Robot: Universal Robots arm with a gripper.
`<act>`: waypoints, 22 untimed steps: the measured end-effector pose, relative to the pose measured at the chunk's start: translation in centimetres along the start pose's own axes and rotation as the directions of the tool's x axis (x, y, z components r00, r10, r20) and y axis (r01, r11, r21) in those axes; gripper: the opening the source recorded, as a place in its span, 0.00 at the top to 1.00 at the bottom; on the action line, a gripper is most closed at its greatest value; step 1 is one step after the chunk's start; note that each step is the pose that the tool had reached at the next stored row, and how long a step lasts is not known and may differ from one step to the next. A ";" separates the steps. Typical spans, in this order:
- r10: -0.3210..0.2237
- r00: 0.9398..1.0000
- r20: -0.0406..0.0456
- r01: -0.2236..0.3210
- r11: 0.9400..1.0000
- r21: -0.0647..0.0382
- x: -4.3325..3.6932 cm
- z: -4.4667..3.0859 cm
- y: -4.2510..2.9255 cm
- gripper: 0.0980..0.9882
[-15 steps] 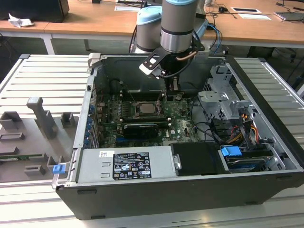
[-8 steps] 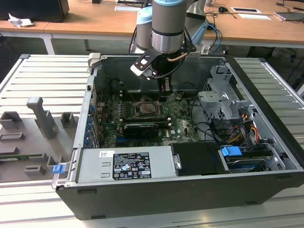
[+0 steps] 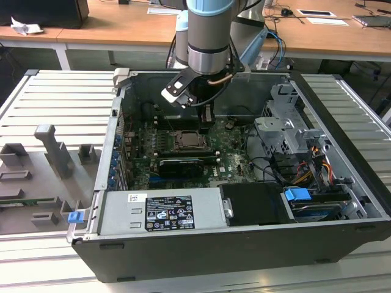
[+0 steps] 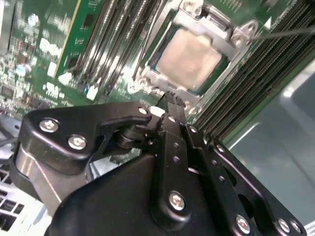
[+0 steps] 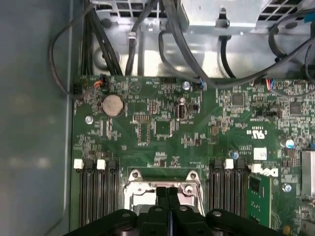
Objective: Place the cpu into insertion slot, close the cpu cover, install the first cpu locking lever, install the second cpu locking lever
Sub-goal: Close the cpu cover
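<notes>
The cpu (image 4: 189, 56), a dull silver square, lies in the insertion slot (image 4: 216, 73) on the green board. The cpu cover (image 4: 216, 24), a silver frame, lies flat around it, and the chip shows through its cut-out. A thin metal lever rod (image 4: 288, 32) runs off from one corner of the cover. My gripper (image 4: 172, 98) hangs just above the edge of the socket with its black fingers pressed together and nothing between them. In the first wrist view the gripper (image 5: 167, 192) sits over the cover's rim (image 5: 165, 174). In the exterior view the gripper (image 3: 208, 119) hovers over the socket (image 3: 189, 140).
Long black memory slots (image 5: 96, 191) flank the socket on both sides. Black cables (image 5: 147, 29) hang along the case wall beyond the board. A drive cage (image 3: 287, 131) and the power supply (image 3: 165, 210) bound the board. Grey fixtures (image 3: 55, 152) stand on the table at the exterior view's left.
</notes>
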State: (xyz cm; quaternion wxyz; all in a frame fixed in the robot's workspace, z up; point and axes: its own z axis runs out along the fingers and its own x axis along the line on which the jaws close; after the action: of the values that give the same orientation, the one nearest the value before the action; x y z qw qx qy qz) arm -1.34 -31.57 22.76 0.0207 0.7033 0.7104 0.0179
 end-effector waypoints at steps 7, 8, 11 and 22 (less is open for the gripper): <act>-0.022 1.000 -0.002 0.022 1.000 0.000 0.04 0.95 -2.39 0.99; -0.024 1.000 -0.003 0.024 1.000 0.000 0.04 0.99 -2.77 0.99; -0.027 1.000 -0.003 0.027 1.000 0.000 0.05 1.07 -3.30 0.99; -0.050 0.999 -0.004 0.050 0.999 0.000 0.06 1.96 -4.56 0.99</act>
State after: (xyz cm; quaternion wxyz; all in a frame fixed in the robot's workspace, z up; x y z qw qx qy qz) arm -5.79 -31.56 20.55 0.0196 0.6854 0.7276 0.0190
